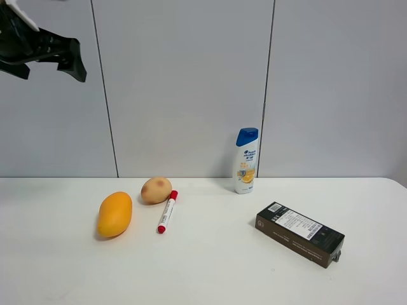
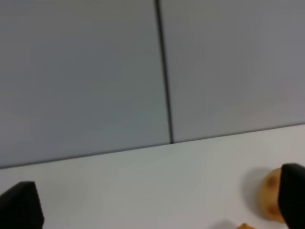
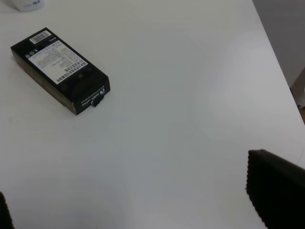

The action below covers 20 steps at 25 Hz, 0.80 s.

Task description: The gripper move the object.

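Mango lies on its side on the left part of the bench, long axis running front to back, untouched by either gripper. Skin smooth, orange-yellow, oval in form.

Bench: white, matt, flat, with a rounded corner at the far right. It runs back to the wall, which is made of plain grey panels divided by thin dark vertical seams.

Box: black, rectangular, lying flat and skewed on the right part of the bench, well apart from the mango. A white printed label with a barcode covers part of its top face.

Bottle: upright near the wall, behind the box and to its left. White plastic body, blue cap, orange-and-blue label.

Potato: tan-brown, rounded, with a darker blotch, just behind and to the right of the mango.

Marker: white barrel, red at both ends, lying between mango and box; its far end is touching or just beside the potato, I cannot tell which.

Left gripper: black, raised high above the left edge of the bench, fingers spread wide, nothing between them.

Right gripper: seen only in its own wrist view, above bare bench near the box, fingertips far apart, released.
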Available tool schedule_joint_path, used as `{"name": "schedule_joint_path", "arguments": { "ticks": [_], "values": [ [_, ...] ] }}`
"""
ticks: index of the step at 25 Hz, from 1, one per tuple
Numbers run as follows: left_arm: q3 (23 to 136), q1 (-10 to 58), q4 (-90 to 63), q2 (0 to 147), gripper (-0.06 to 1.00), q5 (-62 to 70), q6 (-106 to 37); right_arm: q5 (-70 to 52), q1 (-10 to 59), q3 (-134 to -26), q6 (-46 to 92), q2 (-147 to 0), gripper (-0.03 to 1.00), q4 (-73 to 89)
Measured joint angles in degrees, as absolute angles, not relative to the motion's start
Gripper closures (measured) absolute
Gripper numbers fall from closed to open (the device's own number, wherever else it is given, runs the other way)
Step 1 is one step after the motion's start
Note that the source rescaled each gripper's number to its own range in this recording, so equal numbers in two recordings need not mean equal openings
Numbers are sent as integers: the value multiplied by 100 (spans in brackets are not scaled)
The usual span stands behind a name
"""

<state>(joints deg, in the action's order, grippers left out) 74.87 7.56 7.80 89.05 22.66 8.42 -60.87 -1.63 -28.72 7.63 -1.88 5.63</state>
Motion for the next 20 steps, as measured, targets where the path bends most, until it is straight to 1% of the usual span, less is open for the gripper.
{"name": "schedule_joint_path", "arguments": {
  "ticks": [4,8,13,20],
  "values": [
    [7371,403,798,8633,-6,2448,815,-6087,-163,-2872,763,-188,-3,563],
    [6848,160,798,8077,-6,2416,815,-6087,-163,-2872,763,-188,-3,563],
    [5939,-126,798,7076,-6,2410,815,-6087,-163,-2872,763,-188,-3,563],
    [4748,-211,798,5239,-6,2841,810,-6087,-163,-2872,763,-188,-3,563]
  ]
}}
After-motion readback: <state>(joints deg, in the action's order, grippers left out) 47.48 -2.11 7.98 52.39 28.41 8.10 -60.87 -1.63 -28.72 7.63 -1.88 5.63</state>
